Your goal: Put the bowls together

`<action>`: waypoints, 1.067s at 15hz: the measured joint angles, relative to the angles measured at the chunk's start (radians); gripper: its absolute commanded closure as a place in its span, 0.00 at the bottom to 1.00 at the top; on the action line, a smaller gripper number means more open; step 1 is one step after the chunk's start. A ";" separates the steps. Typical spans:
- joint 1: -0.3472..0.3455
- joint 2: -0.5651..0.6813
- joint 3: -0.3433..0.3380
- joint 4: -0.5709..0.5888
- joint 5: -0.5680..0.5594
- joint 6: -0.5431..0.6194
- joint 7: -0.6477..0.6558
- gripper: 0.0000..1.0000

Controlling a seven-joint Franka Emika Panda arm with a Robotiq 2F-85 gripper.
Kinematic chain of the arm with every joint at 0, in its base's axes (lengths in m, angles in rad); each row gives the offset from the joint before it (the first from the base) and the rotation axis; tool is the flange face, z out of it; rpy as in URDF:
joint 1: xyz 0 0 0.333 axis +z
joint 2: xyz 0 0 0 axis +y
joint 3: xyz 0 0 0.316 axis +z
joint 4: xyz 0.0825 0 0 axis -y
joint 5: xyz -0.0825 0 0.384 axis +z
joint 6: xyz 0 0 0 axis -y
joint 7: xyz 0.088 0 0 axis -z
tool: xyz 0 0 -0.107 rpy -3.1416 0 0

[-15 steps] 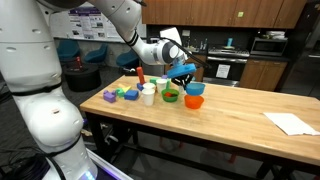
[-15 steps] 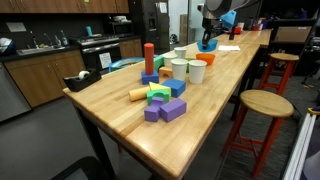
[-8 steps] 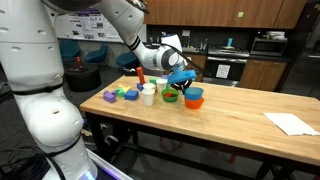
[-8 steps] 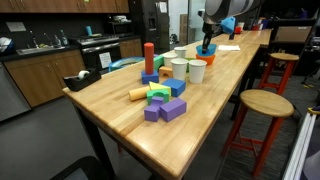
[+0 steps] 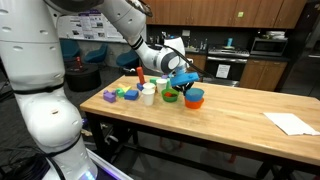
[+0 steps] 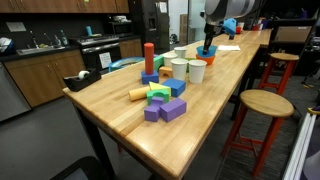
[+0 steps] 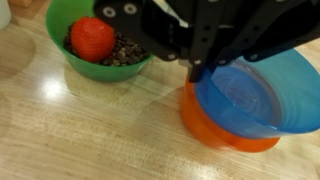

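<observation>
The blue bowl [image 7: 250, 95] sits nested in the orange bowl [image 7: 215, 132] on the wooden table. My gripper [image 7: 197, 70] comes in from the top of the wrist view and is shut on the blue bowl's near rim. The green bowl [image 7: 62, 22] stands just beside them and holds dark bits and a red round thing [image 7: 92, 38]. In an exterior view the gripper [image 5: 184, 79] is right above the blue bowl [image 5: 194, 93] and orange bowl [image 5: 193, 102], with the green bowl [image 5: 171, 96] next to them. In an exterior view the stacked bowls [image 6: 207, 47] are far back.
White cups [image 5: 148, 95] [image 6: 197, 71] stand next to the green bowl. Toy blocks [image 5: 120, 93] [image 6: 160, 100] and a red cylinder [image 6: 149, 58] lie beyond the cups. White paper [image 5: 290, 122] lies at the table's other end. A stool [image 6: 263, 103] stands beside the table.
The gripper has come down with the blue bowl, which was held above the orange bowl and now rests inside it.
</observation>
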 measured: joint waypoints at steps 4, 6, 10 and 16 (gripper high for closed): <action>-0.011 0.001 0.000 0.000 0.016 0.000 -0.019 0.49; -0.014 0.001 0.000 0.000 0.016 0.000 -0.020 0.34; -0.018 0.001 0.000 0.000 0.016 0.001 -0.021 0.06; -0.016 -0.003 0.000 -0.027 -0.006 0.028 0.016 0.00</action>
